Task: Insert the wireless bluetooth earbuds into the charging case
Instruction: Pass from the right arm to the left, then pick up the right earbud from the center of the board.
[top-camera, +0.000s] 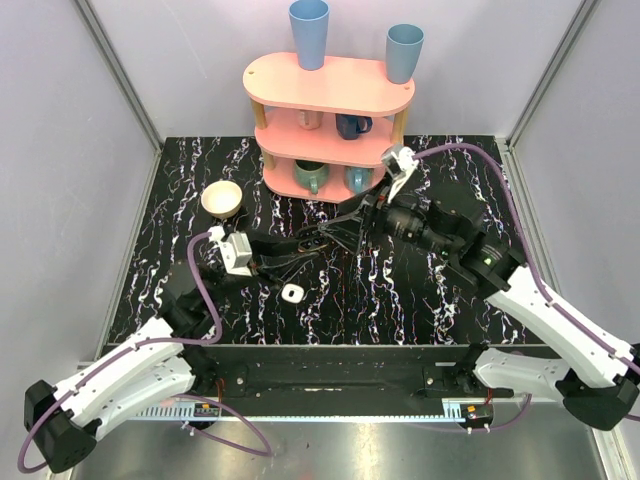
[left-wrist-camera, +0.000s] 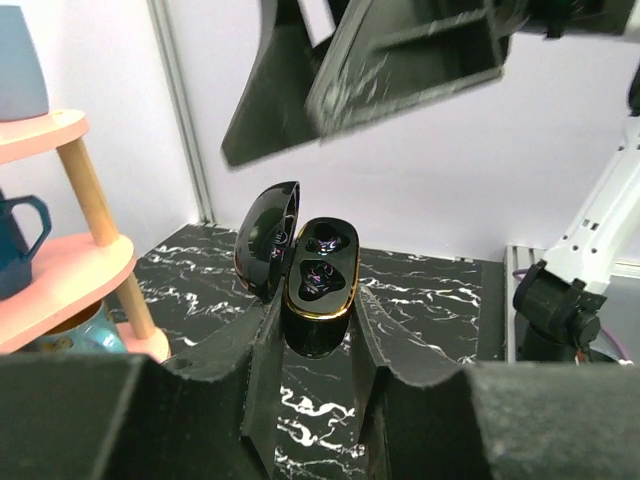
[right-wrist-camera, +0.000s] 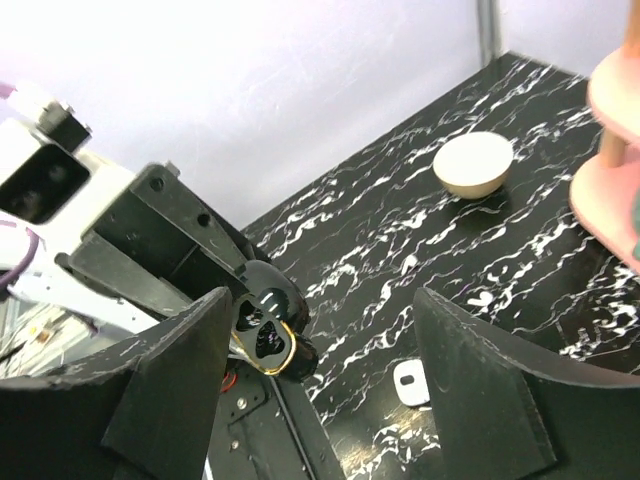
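Observation:
My left gripper (left-wrist-camera: 315, 345) is shut on the lower end of a glossy black charging case (left-wrist-camera: 318, 290) with a gold rim. The case is held up off the table with its lid (left-wrist-camera: 265, 240) hinged open to the left. Two dark earbuds (left-wrist-camera: 318, 276) sit in its wells. My right gripper (right-wrist-camera: 320, 315) stands open with nothing between its fingers. It hovers just above and beyond the case (right-wrist-camera: 268, 340), its black fingers (left-wrist-camera: 380, 70) filling the top of the left wrist view. From above, the two grippers meet mid-table, left (top-camera: 318, 240) and right (top-camera: 358, 222).
A small white rounded-square piece with a dark spot (top-camera: 292, 292) lies on the black marbled table (top-camera: 420, 300) under the grippers. A cream bowl (top-camera: 221, 198) sits at the back left. A pink tiered rack (top-camera: 330, 110) with mugs and blue cups stands at the back.

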